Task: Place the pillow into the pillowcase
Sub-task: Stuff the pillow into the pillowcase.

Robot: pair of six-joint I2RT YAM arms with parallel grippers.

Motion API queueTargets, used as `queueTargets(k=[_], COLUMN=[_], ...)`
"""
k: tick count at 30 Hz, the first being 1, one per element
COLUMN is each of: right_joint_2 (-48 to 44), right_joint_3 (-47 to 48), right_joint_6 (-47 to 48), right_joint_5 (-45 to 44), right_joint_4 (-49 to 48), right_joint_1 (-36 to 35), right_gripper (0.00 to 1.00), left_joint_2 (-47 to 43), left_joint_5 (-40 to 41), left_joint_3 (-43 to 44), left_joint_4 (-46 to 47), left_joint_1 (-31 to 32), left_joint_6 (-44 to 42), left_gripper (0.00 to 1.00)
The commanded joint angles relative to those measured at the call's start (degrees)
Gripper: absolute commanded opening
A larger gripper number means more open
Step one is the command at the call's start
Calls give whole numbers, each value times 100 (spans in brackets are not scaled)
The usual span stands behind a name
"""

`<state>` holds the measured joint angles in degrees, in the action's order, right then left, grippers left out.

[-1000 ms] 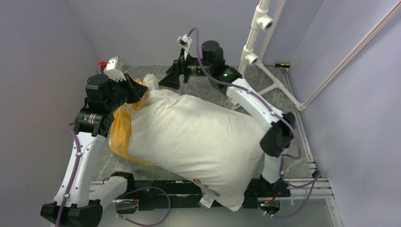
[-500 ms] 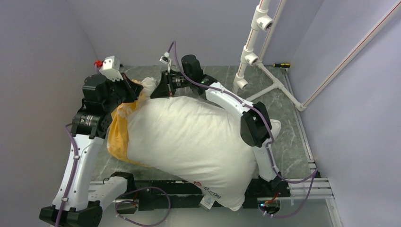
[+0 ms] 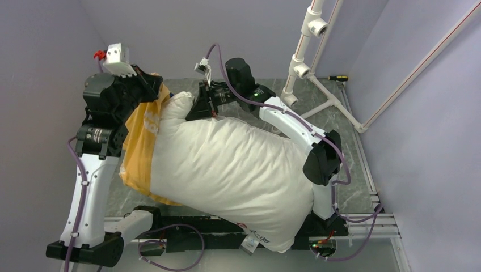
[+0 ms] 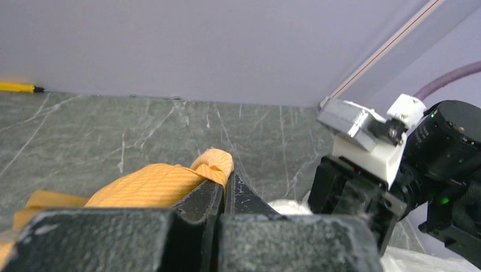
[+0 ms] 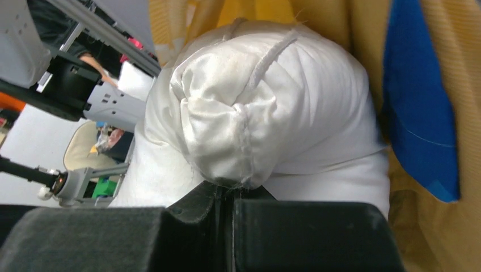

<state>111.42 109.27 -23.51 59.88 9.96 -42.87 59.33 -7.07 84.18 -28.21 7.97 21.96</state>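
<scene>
The big white pillow (image 3: pixel 232 175) lies slantwise over the table, its red-logo end hanging past the near edge. The pillowcase (image 3: pixel 139 147), orange-yellow side showing, wraps the pillow's far-left end. My left gripper (image 3: pixel 154 90) is raised at the far left. It is shut on a bunched orange edge of the pillowcase (image 4: pixel 153 184), pinched at the jaw tips of that gripper (image 4: pixel 228 180). My right gripper (image 3: pixel 197 110) is shut on the pillow's far corner. Seen from the right wrist, that gripper (image 5: pixel 230 190) pinches the puckered corner of the pillow (image 5: pixel 266 107), beside blue fabric of the pillowcase (image 5: pixel 417 113).
A white pipe frame (image 3: pixel 306 56) stands at the far right of the marble table (image 3: pixel 340 130). A yellow-handled screwdriver (image 3: pixel 337 78) lies by the back wall. Purple walls close in on three sides. A metal rail (image 3: pixel 363 221) runs along the near edge.
My right gripper came over from the far middle and shut on the pillow's far corner. The left arm lifted the pillowcase edge up and to the left, and the pillow's corner rose.
</scene>
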Motion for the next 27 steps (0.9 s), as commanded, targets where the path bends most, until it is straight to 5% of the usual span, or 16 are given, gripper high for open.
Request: queueTargets(k=[1,6,14,21,27], right_joint_2=[81,529,1152,1557,1500], right_joint_3=[911,1427,1946,2035,2104], right_joint_6=[411,82,-2314,-4887,-5624], right_joint_5=[991,1076,896,473,-69], right_joint_4=[810,821,-1269,-3795,-4233], right_joint_1=[-487,-733,-665,-184,77], right_gripper=[0,0,0,0,0], left_joint_2=[323,615,842,904,760], left_joint_5=[-530,-1012,-2121,-2839,-2983], left_joint_3=[630,962,1277,1667,1317], left_joint_4=[1040,1067,660,-466,-979], left_joint_1=[38,34,38,105,253], left_joint_6=[227,568,879,284,-156], left_gripper=[0,0,0,0,0])
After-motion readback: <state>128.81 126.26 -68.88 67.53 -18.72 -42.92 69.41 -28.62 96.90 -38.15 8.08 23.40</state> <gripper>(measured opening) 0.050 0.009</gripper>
